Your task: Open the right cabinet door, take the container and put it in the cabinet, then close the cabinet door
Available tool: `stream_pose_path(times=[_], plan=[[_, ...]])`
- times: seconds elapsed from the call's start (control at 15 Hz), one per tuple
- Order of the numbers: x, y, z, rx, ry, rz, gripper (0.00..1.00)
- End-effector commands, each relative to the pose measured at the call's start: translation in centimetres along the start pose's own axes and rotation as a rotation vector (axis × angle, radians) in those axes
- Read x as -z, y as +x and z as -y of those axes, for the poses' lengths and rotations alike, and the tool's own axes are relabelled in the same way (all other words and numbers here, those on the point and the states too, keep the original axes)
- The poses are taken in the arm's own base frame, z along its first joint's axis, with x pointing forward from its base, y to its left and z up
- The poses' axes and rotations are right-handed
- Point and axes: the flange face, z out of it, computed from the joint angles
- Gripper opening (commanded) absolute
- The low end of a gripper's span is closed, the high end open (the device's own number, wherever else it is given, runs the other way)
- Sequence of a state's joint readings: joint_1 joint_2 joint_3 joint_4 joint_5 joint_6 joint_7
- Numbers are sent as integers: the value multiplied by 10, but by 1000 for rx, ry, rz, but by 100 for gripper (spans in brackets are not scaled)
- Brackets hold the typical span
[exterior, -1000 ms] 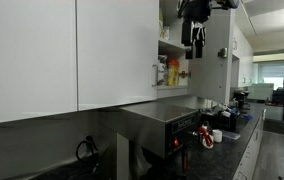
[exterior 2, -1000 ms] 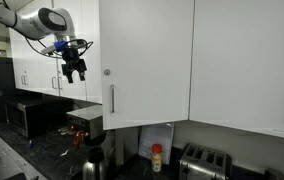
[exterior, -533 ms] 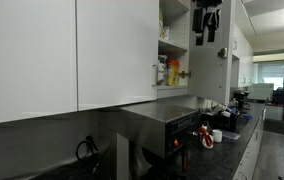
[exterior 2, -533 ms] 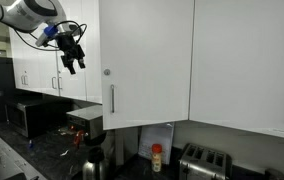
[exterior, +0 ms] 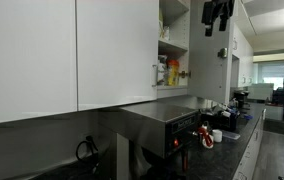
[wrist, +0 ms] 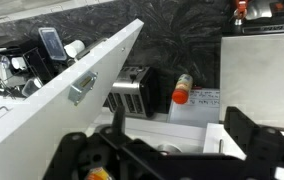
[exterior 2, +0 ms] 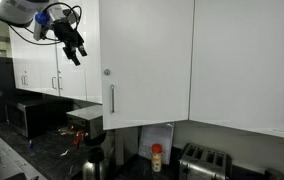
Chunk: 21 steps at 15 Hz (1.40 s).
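The tool [exterior 2: 76,52] is hanging wide open and empty, up high, near the swung-out right cabinet door [exterior 2: 147,60].

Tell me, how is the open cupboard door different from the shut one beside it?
The open door stands out from the cabinet, so its shelves show; the shut door lies flat against it. The open door's handle sits by its left edge; the shut door's handle sits by its right edge. Both are tall, flat and white.
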<state>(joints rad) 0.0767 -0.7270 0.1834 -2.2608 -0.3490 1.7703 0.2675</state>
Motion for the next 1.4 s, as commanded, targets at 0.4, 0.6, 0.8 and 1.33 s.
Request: stream_pose_path(times=[0.4, 0.6, 0.8, 1.33], plan=[[-24, -34, 2, -74, -89, -26, 100], [-28, -44, 1, -103, -122, -74, 100], [-30, -48, -11, -154, -163, -162, 100], [-35, -55, -51, -289, -213, -224, 100]])
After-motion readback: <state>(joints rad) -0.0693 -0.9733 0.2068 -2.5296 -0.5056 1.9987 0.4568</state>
